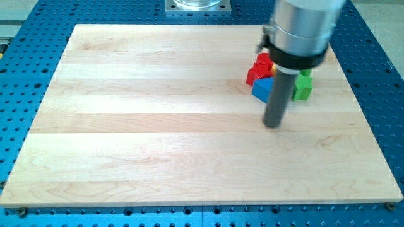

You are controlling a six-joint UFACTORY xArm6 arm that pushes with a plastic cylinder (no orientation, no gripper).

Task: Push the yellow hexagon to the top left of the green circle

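My tip (273,124) rests on the wooden board (158,126), just below the cluster of blocks at the view's upper right. The arm's body hides much of that cluster. The yellow hexagon and the green circle are both hidden behind the arm. I see a red block (258,70), a blue block (262,89) directly above and left of my tip, and a green block (304,87) to the right of the rod.
The board lies on a blue perforated table (385,94). A metal mount (197,6) sits at the view's top centre.
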